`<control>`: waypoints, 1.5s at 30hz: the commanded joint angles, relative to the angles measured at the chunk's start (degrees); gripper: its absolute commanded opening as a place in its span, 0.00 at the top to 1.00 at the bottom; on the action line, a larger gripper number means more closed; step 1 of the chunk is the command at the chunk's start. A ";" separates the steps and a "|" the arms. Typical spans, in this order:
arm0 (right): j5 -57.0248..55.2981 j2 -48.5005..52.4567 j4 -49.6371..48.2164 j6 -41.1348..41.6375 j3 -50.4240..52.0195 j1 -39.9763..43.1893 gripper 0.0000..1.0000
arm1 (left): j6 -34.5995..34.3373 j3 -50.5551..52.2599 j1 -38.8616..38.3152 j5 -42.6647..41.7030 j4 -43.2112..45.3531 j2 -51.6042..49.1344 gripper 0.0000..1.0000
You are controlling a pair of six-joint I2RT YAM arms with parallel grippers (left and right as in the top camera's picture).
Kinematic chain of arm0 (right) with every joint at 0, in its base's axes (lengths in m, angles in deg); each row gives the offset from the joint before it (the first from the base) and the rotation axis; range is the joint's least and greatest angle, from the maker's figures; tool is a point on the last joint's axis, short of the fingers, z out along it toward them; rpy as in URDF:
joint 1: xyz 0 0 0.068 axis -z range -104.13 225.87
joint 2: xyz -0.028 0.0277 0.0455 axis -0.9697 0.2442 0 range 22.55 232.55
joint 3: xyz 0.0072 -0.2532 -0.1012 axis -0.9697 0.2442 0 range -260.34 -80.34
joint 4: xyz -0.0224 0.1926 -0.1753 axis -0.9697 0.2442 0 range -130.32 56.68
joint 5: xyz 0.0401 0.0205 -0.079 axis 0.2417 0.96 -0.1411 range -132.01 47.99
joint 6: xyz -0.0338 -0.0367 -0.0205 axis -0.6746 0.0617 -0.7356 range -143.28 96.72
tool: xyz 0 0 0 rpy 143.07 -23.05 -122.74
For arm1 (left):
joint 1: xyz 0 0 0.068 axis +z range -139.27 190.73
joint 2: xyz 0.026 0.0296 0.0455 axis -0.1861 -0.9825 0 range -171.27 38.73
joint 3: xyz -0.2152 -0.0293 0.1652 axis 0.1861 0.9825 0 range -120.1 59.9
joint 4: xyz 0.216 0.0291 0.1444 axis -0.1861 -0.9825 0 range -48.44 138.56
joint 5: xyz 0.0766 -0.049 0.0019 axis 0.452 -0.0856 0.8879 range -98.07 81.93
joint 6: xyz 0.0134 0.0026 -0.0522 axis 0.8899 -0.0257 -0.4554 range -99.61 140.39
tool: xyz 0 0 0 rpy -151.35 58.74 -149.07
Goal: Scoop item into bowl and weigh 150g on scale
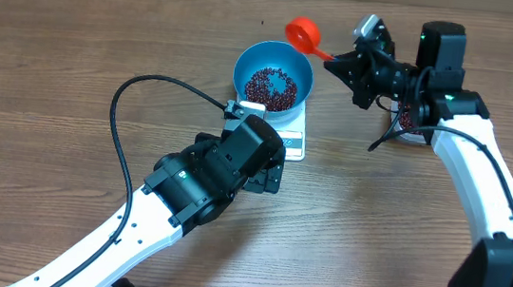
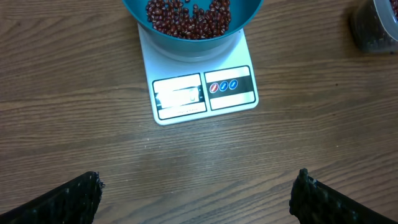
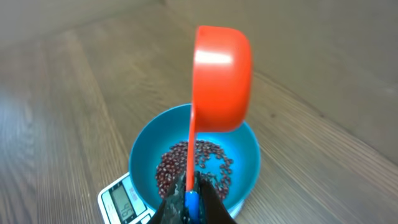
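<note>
Table (image 1: 57,46): brown wood-grain top, matte, with long streaks in the grain.
Left gripper (image 2: 198,180): black ribbed fingers spread wide and holding nothing, hovering just near of the scale.
Right gripper (image 3: 189,202): black jaws clamped on the scoop's thin handle, right of the bowl.
Bowl (image 1: 275,54): round, deep, smooth light-blue plastic, standing on the scale's far half at mid-table.
Scale (image 2: 205,93): flat white rectangle with rounded corners; display window and button strip along its near edge.
Tub (image 2: 376,25): clear plastic with dark contents, right of the scale, mostly cut off.
Scoop (image 3: 221,78): glossy orange-red plastic cup, raised by the bowl's far-right rim.
Beans (image 1: 270,86): small, shiny, dark maroon, loose across the bowl's bottom.
Writing: three round red and blue icons on the dark strip; display digits too washed out to read.
</note>
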 commanded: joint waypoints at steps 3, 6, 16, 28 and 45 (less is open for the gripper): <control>-18.43 -8.46 6.82 15.91 -0.09 2.32 0.96 | -0.72 -0.17 -0.11 0.59 0.09 -0.22 0.01; -20.92 -11.30 11.52 18.27 -0.09 4.48 0.96 | -0.72 -0.17 -0.11 0.59 0.09 -0.22 0.00; -31.91 -13.68 25.94 19.43 -0.07 13.75 0.96 | -0.72 -0.17 -0.11 0.59 0.09 -0.22 0.00; -48.78 -11.43 30.67 19.19 0.50 14.23 0.96 | -0.72 -0.17 -0.11 0.59 0.09 -0.22 0.00; -48.76 -4.44 30.53 19.19 3.10 14.23 0.96 | -0.72 -0.17 -0.11 0.61 0.09 -0.22 0.00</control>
